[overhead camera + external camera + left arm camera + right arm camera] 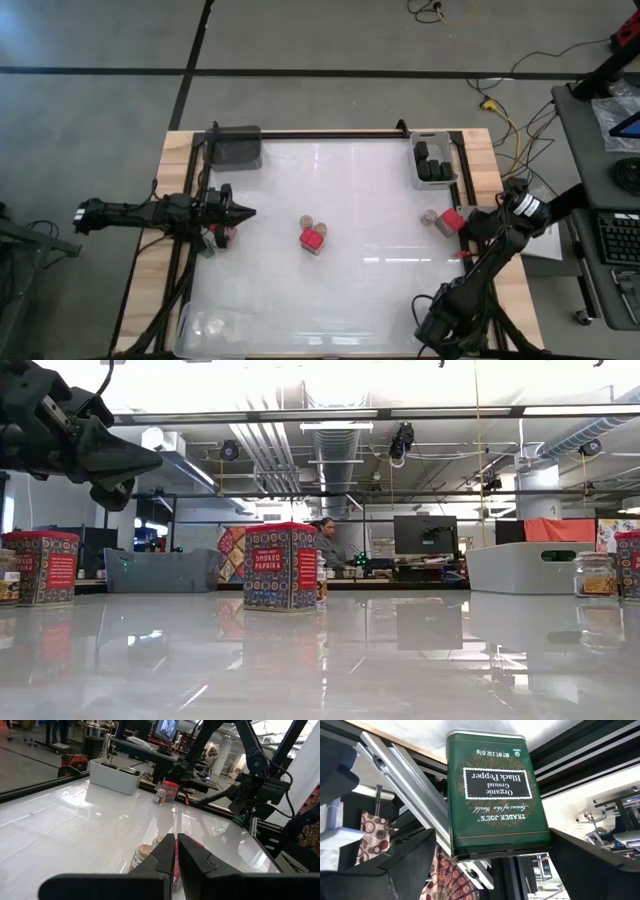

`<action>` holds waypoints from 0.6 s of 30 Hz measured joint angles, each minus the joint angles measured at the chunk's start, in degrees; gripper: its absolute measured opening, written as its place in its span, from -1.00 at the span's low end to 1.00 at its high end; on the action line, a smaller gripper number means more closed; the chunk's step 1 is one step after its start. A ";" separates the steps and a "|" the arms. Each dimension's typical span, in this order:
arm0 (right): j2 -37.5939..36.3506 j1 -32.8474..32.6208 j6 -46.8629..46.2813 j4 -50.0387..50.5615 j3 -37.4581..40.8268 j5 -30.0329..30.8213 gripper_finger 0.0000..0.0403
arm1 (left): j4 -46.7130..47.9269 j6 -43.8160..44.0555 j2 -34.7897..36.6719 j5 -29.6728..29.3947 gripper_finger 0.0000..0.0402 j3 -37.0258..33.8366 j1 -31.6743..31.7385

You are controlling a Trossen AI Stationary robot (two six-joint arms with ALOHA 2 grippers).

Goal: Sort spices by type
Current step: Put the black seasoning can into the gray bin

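A glossy white table held scattered spice containers as two dark robot arms worked over it. A grey bin sat at the far left corner, and a pale bin at the far right corner carried black tins. The right claw hung over the table's near right corner, its fingers spread wide on either side of a dark green black pepper tin that sat between them; whether the fingers pressed on it could not be told. The left claw hovered above the table's left side with its fingers closed together and nothing between them. A red paprika tin stood near the table's middle, touching a round tan-topped jar behind it. Another red tin and jar stood together near the right edge, beside the right arm.
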State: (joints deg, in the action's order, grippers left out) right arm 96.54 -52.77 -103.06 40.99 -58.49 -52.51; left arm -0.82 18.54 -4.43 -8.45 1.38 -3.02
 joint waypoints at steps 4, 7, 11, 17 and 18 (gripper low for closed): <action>0.12 0.00 0.08 0.00 0.04 0.00 0.80 | 0.00 -0.02 0.00 -0.01 -0.98 0.00 0.02; 0.12 0.00 0.14 0.02 0.06 -0.01 0.71 | 0.00 -0.01 0.00 0.00 -0.98 0.00 0.02; 0.12 0.00 0.16 0.04 0.08 -0.09 0.49 | 0.00 -0.02 0.00 0.00 -0.98 0.00 0.00; 0.10 0.02 1.53 0.30 0.08 -0.38 0.32 | 0.00 -0.02 0.00 -0.02 -0.98 0.00 0.01; 0.08 0.06 1.86 0.62 0.03 -0.33 0.32 | 0.00 -0.01 0.00 -0.02 -0.98 0.00 0.01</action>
State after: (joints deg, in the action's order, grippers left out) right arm 96.62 -52.71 -101.20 41.61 -58.47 -52.84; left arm -0.82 18.53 -4.43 -8.47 1.39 -3.02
